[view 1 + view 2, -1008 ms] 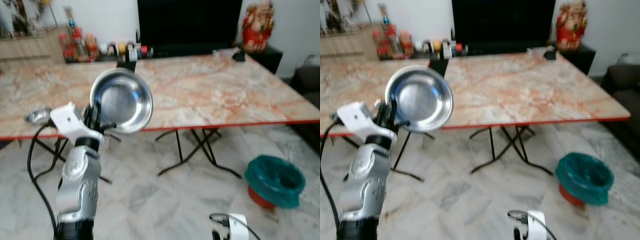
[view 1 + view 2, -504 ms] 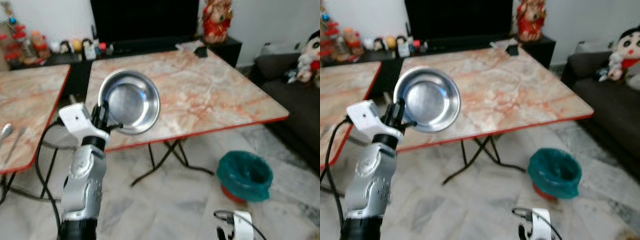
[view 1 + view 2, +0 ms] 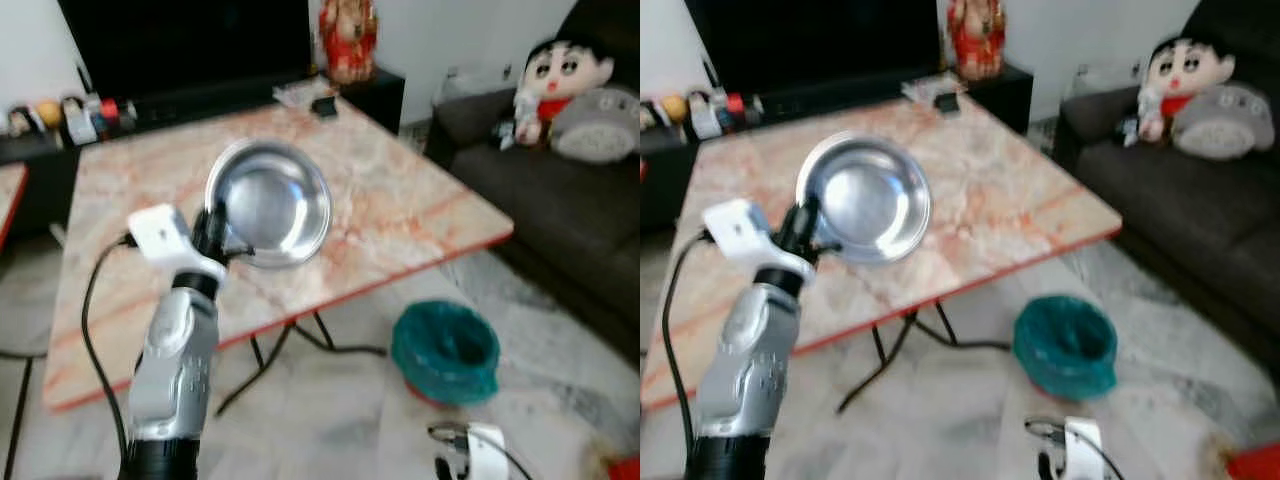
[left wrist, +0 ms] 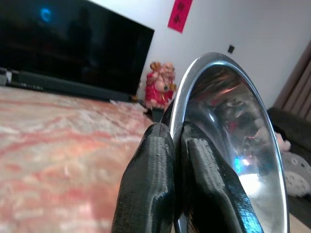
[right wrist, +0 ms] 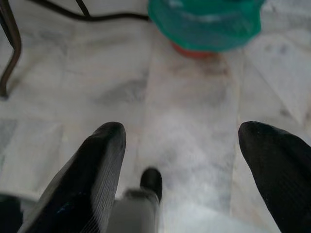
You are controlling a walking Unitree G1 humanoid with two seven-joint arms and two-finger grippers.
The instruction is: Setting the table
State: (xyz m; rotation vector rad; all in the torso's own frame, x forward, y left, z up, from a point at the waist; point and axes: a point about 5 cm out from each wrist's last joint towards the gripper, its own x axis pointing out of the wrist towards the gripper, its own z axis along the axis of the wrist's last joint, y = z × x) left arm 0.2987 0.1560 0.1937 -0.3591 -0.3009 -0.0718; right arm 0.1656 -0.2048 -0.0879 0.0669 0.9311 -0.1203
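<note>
A shiny steel bowl (image 3: 272,203) is held upright in front of me, its hollow facing me. My left gripper (image 3: 212,232) is shut on the bowl's rim, raised on its silver arm before the marble-patterned folding table (image 3: 400,200). In the left wrist view both black fingers (image 4: 150,184) pinch the bowl's rim (image 4: 233,141). My right arm hangs low at the bottom right, and in the right wrist view its gripper (image 5: 180,160) is open over the floor, nothing between its fingers (image 5: 97,165).
A teal-lined bin (image 3: 445,350) stands on the tiled floor right of the table's legs. A dark sofa (image 3: 560,220) with plush toys (image 3: 555,80) is at the right. A black TV (image 3: 180,40), a red figurine (image 3: 345,40) and small bottles (image 3: 70,115) line the back.
The camera has swung to the right: the table slid left in view, and the sofa with its toys came in. The left gripper keeps the bowl raised the same way.
</note>
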